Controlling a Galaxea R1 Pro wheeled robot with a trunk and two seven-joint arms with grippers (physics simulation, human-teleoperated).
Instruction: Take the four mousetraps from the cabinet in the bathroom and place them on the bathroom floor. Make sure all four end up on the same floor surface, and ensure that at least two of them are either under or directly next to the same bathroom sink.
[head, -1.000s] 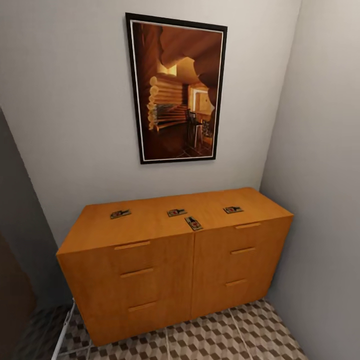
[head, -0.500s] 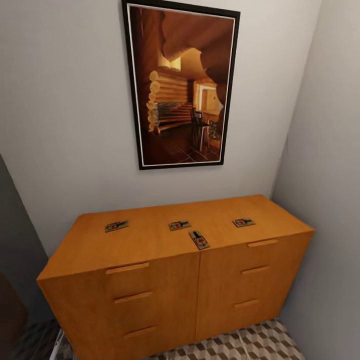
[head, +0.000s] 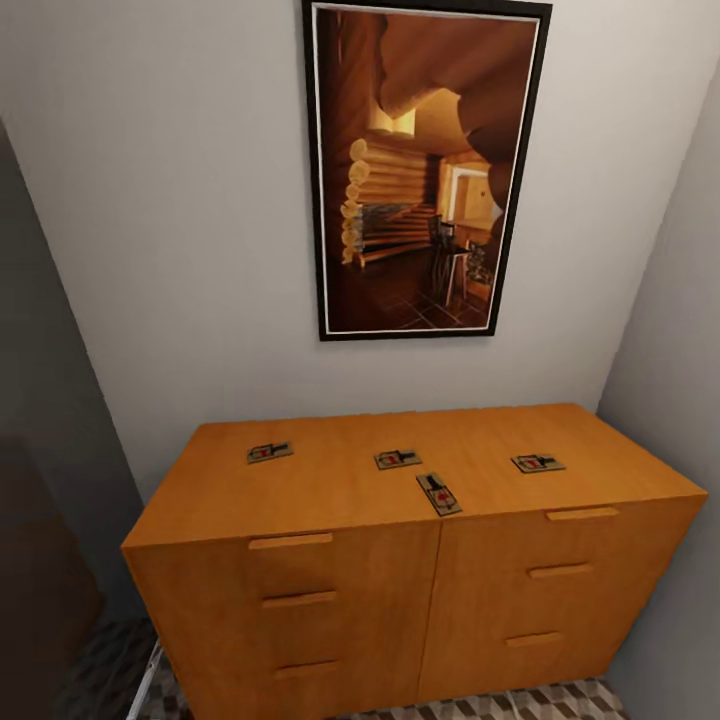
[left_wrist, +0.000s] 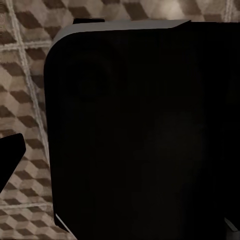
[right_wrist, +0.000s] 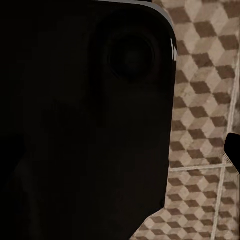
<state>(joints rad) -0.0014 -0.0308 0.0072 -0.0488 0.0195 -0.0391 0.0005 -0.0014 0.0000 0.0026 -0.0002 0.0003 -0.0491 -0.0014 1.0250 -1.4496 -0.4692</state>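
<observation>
Left gripper: opening cannot be determined. The left wrist view shows a large black rounded-corner block (left_wrist: 140, 130) above the bathroom floor (left_wrist: 25, 75), which is square tile printed with a brown, beige and cream cube pattern and pale grout lines. A small black wedge (left_wrist: 10, 160) enters at the frame edge; whether it is a finger cannot be told.

Right gripper: opening cannot be determined, and no held object is visible. The right wrist view shows a similar black rounded block (right_wrist: 80, 120) over the same tile pattern (right_wrist: 205, 100).

The head view shows an orange wooden dresser (head: 340, 600) with two columns of three drawer fronts, set against a pale grey wall (head: 180, 250) in a corner. Four small flat tan mousetraps lie on its top, the middle two close together:
- one near the left end (head: 269, 452);
- one near the centre (head: 397, 459);
- one just in front of the centre trap, close to the front edge (head: 439, 493);
- one toward the right end (head: 537, 463).

A black-framed picture of a log interior (head: 425, 170) hangs on the wall above the dresser. A strip of the cube-pattern floor (head: 540, 702) shows at the dresser's base.
</observation>
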